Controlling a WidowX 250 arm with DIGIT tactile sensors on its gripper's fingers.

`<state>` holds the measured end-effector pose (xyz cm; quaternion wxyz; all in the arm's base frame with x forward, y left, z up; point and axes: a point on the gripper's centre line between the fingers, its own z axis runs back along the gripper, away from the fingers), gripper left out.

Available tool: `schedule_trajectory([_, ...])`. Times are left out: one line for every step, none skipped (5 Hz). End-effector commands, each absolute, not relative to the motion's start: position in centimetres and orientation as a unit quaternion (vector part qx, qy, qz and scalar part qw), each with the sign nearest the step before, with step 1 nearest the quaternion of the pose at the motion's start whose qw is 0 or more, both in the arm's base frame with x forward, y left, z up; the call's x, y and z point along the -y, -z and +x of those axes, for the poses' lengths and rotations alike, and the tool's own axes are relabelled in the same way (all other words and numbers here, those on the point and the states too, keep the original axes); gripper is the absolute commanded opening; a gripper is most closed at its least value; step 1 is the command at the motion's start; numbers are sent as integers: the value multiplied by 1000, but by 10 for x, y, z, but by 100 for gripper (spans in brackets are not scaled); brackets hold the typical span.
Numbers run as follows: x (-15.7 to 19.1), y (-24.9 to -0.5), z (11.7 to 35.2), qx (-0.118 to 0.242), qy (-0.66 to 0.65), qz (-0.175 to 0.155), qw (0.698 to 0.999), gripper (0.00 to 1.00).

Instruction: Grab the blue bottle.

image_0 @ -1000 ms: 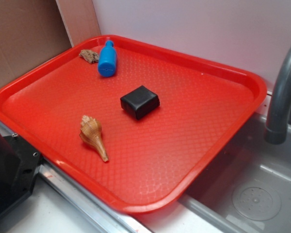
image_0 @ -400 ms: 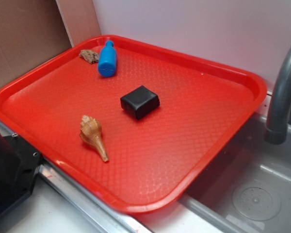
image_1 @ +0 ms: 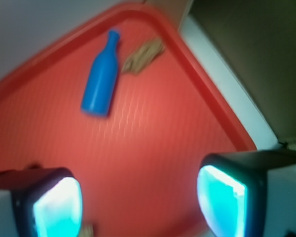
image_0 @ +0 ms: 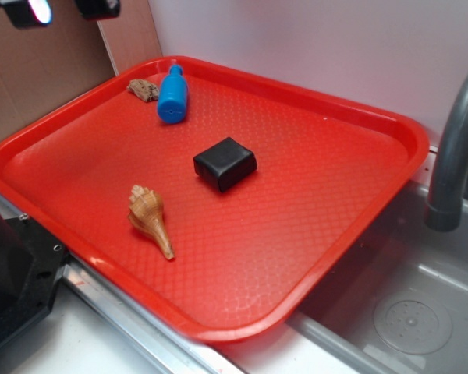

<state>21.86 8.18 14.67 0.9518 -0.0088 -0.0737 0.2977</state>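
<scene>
Beyond spread fingers (image_1: 222, 200) (wrist only), blue bottle (image_1: 101, 79)

The tray (image_0: 320, 195) was bright red with a fine diamond-embossed pattern; the blue bottle (image_0: 172, 95) near its far left corner was plain bright blue; the block (image_0: 225, 164) was matte black; the shell (image_0: 149, 216) was tan with brown streaks; the gripper (image_1: 138, 197) pads (image_1: 56, 210) glowed cyan in black housings

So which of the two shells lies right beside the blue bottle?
The small flat brown shell at the tray's far corner, next to the blue bottle. The bigger spiral shell lies apart, near the front edge.
</scene>
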Motion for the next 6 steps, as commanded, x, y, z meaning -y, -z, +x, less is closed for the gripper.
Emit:
schedule_trajectory([-72,-152,233,108,-279,-12,954,100])
schedule_trajectory([-72,-152,233,108,-279,-12,954,100])
schedule_trajectory([-72,-152,233,108,-279,-12,954,100])
schedule_trajectory([-68,-124,258,96,-256,-12,962,100])
schedule_trajectory([-76,-102,270,122,-268,4,956,100])
schedule_trajectory([-92,-79,279,111,-284,2,952,100])
